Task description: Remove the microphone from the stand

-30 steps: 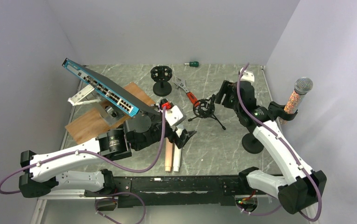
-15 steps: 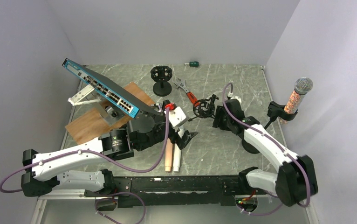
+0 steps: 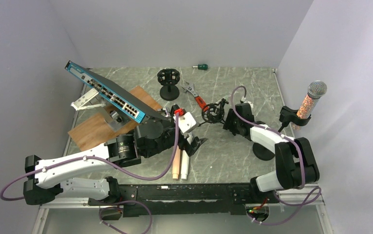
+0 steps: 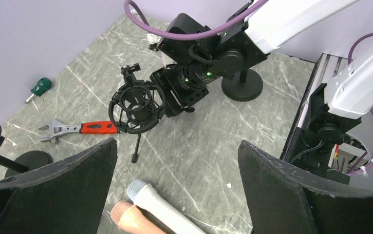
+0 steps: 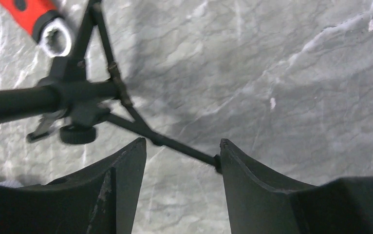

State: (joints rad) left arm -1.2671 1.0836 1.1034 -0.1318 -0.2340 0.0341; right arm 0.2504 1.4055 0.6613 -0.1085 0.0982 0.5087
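Partly cropped tripod (image 5: 83,97), leg tip hidden behind spread right fingers (image 5: 267,195).

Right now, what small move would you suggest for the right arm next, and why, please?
Probably close the right gripper on the tripod leg between its fingers: the open gripper is low beside the empty tripod mount.

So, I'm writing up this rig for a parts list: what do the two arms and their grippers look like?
The left arm and right arm share white shell links, black cylindrical joints and a looping purple cable. Each gripper ends in two broad, curved, matte black fingers. Small green lights glow on the right wrist.
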